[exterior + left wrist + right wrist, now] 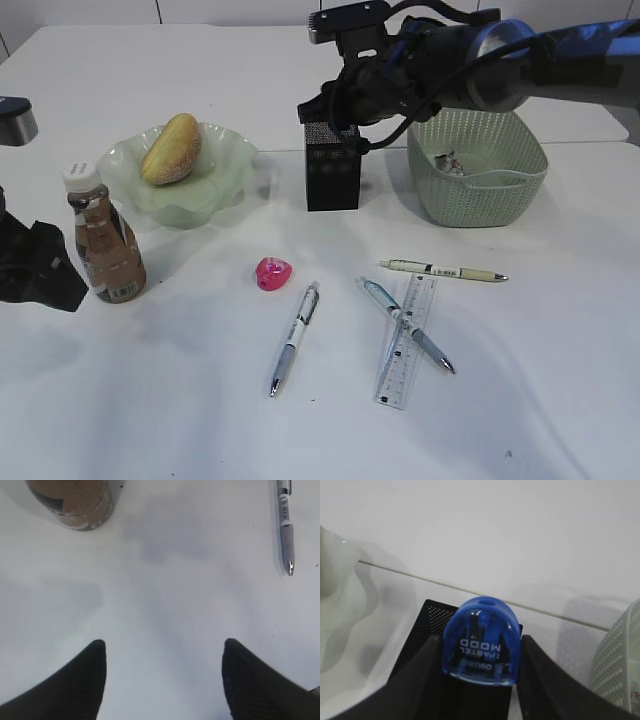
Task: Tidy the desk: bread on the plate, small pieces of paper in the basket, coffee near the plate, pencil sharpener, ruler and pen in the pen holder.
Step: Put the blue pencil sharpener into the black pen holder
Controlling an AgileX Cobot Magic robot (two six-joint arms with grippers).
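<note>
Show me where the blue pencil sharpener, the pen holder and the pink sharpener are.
blue pencil sharpener (481, 640), right wrist view, middle of its clear blue shell.
pen holder (331, 170), exterior view, front mesh wall.
pink sharpener (273, 273), exterior view, its top.

- Light is bright and even, from overhead; the white tabletop (150, 400) comes close to washing out.
- Shadows are soft and pale: a faint grey one beside the coffee (104, 248), thin ones under the pens, a broad one beneath the right arm.
- The plate (215, 175) shows mild glare on its wavy rim.
- The left wrist view is soft; the end effector's fingers (75, 685) are dark, with little detail.
- In the right wrist view the blue sharpener (481, 640) is sharp with small highlights; the edges blur.
</note>
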